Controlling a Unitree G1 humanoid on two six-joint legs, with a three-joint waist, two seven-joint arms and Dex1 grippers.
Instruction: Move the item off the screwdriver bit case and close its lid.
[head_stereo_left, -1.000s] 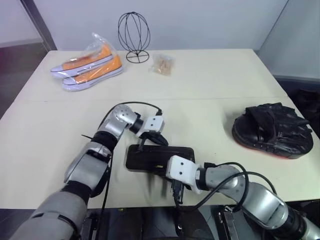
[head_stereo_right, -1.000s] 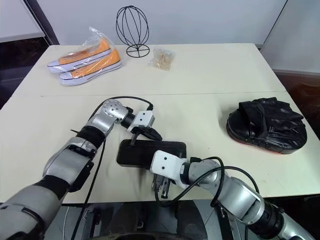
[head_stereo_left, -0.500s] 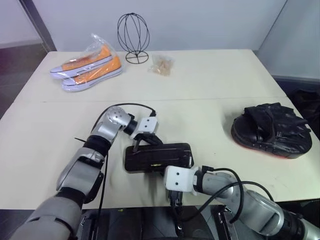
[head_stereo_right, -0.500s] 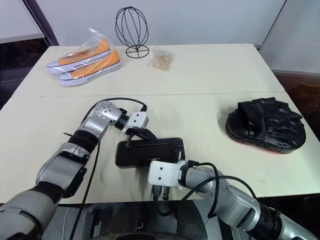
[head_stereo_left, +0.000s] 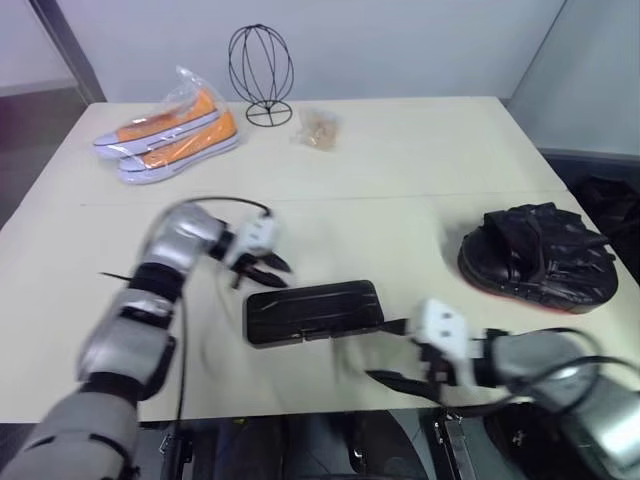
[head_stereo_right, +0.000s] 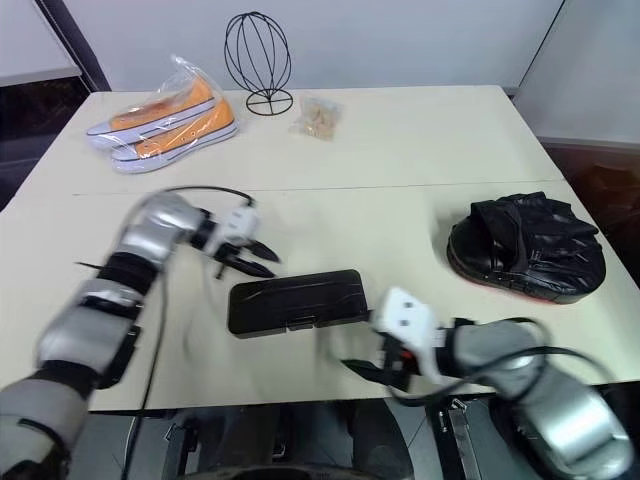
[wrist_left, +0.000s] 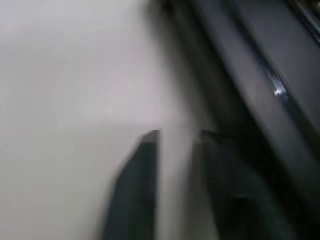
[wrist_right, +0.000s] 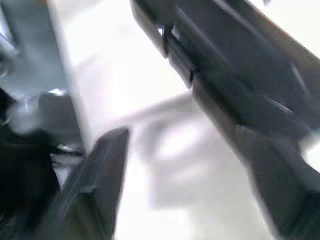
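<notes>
Case (head_stereo_left: 314, 311) lower centre, lid shut, contents hidden. Mitt (head_stereo_left: 538, 260) right, well apart. Sneakers (head_stereo_left: 168, 137) in clear bag, upper left. L gripper (head_stereo_left: 262, 268) fingers parted, empty; R gripper (wrist_right: 190, 175) wide apart, empty.

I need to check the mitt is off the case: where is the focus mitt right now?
In the head views the focus mitt lies on the table's right side, well apart from the closed screwdriver bit case near the front edge.
</notes>
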